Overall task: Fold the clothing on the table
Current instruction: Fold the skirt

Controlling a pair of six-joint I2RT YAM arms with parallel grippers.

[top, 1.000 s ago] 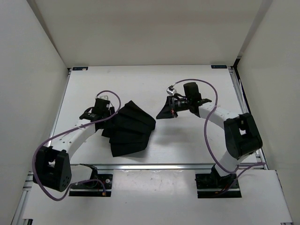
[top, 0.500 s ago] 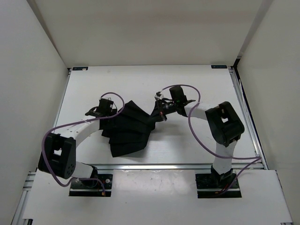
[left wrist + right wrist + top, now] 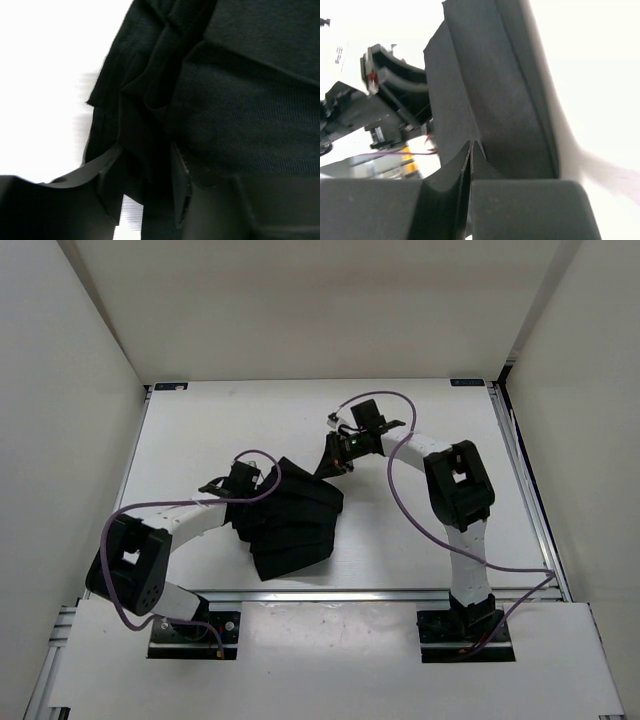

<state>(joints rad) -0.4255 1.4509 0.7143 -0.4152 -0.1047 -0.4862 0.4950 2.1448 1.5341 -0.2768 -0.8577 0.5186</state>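
Table (image 3: 200, 430) matte white, metal rail (image 3: 340, 592) along near edge, plain white walls (image 3: 300, 310) on three sides, clothing (image 3: 292, 522) bunched in pleats left of centre, right gripper (image 3: 335, 452) shut and empty above its far right edge, left gripper (image 3: 243, 480) straddling its left edge, grip I cannot confirm.

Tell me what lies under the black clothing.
Only the white table shows around the clothing, which rests on it. Whatever the fabric covers cannot be seen.

Looks like you're in a robotics lab cell: white enclosure walls (image 3: 320, 310) boxing in a white table (image 3: 200, 430) with a metal rail (image 3: 380, 592), left arm (image 3: 185, 515) and right arm (image 3: 455, 485) bolted on, purple cables (image 3: 385, 394) dangling.
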